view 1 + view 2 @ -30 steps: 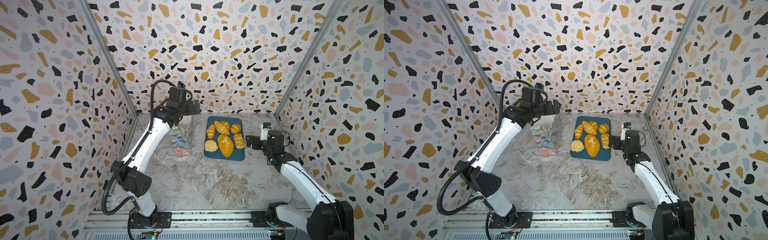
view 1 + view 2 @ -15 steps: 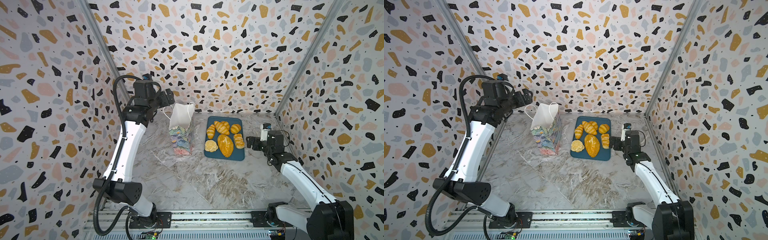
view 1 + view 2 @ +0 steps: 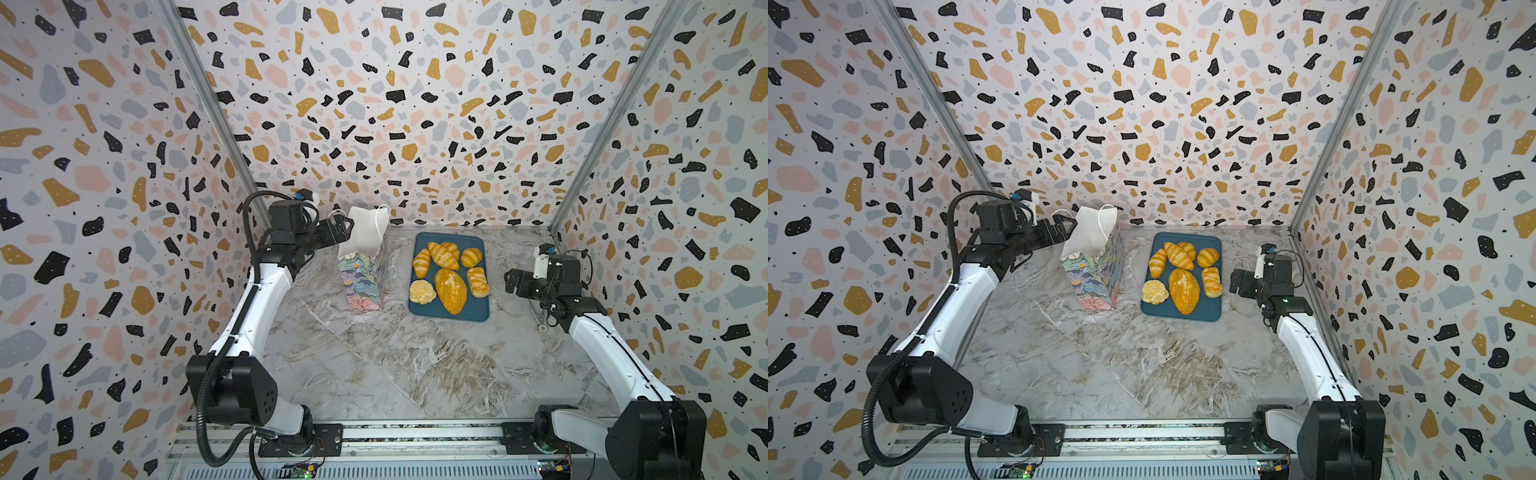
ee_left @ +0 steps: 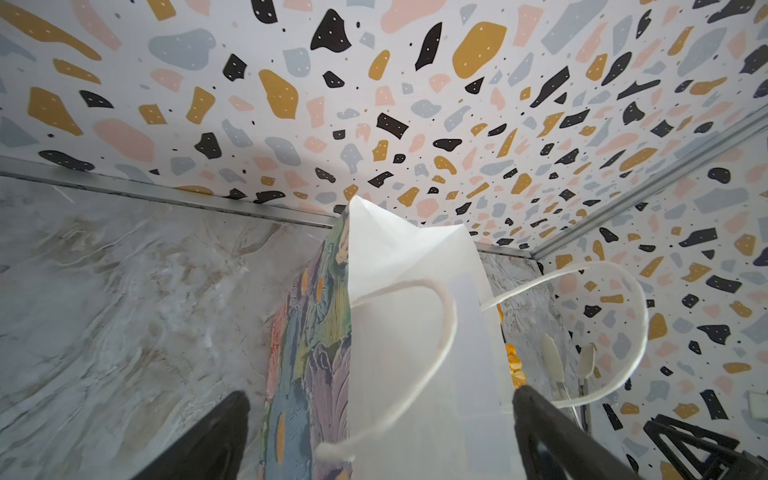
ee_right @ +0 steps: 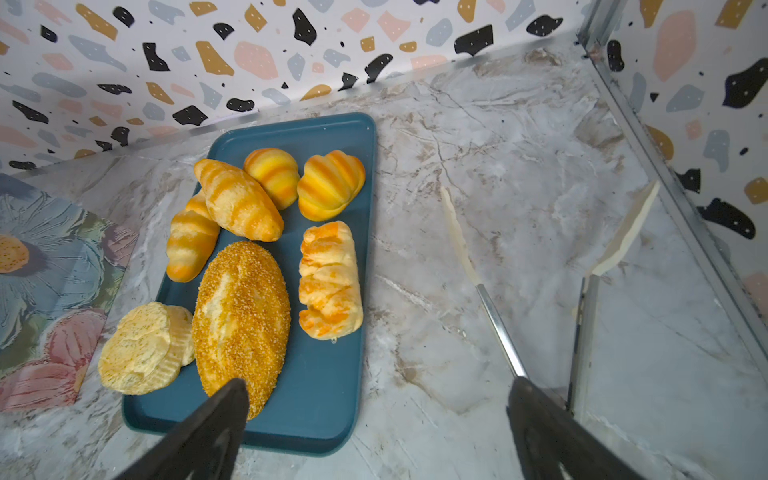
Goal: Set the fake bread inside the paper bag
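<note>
The paper bag stands upright and open at the back of the marble floor, floral outside, white inside. My left gripper is open at the bag's upper left rim. In the left wrist view its black fingers flank the bag's mouth and a white cord handle. Several pieces of fake bread lie on a dark-blue tray right of the bag: a speckled loaf, a pale bun, croissants and rolls. My right gripper is open and empty, right of the tray.
Metal tongs with cream tips lie on the floor between the tray and the right wall. Terrazzo-patterned walls close in the back and both sides. Bare marble floor stretches in front of the bag and tray.
My left arm lifted off the bag, swung back to the left, then came down with its open gripper at the bag's upper left rim. The right arm has shifted slightly to the right.
</note>
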You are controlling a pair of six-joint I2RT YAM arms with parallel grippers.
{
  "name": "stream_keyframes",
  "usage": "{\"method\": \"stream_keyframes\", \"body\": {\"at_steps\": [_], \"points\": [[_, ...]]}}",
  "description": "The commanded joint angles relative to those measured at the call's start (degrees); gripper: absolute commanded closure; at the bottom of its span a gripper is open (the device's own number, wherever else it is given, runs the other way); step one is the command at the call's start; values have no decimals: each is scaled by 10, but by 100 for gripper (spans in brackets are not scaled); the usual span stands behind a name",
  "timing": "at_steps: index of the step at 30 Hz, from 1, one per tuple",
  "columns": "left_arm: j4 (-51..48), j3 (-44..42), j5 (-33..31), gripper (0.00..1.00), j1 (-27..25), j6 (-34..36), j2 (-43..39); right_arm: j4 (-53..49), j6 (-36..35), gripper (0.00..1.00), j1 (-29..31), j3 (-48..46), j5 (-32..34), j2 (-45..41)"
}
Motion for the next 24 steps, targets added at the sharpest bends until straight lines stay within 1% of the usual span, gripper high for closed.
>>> {"method": "stream_keyframes", "body": {"at_steps": [1, 4, 7, 8, 10, 11, 12, 15, 19, 24], "points": [[65, 0, 36, 8, 13, 25, -24, -31, 2, 1, -11, 20, -22, -17], [56, 8, 48, 18, 20, 36, -18, -29, 6, 1, -14, 17, -22, -22], [45, 18, 51, 21, 24, 51, -14, -31, 10, 1, -17, 15, -21, -20], [43, 19, 51, 24, 24, 56, -13, -31, 12, 1, -18, 14, -20, -20], [39, 24, 50, 32, 24, 67, -11, -32, 16, 1, -19, 14, -18, -22], [37, 26, 50, 37, 24, 73, -9, -32, 17, 1, -19, 14, -18, -21], [36, 27, 50, 45, 24, 77, -8, -33, 18, 1, -20, 15, -18, -22], [40, 28, 50, 60, 25, 77, -4, -36, 19, 1, -22, 18, -17, -24], [39, 45, 59, 67, 25, 73, 15, -42, 19, 1, -25, 18, -7, -29], [24, 68, 61, 84, 25, 80, 41, -43, 21, 1, -32, 11, 0, -31]]}}
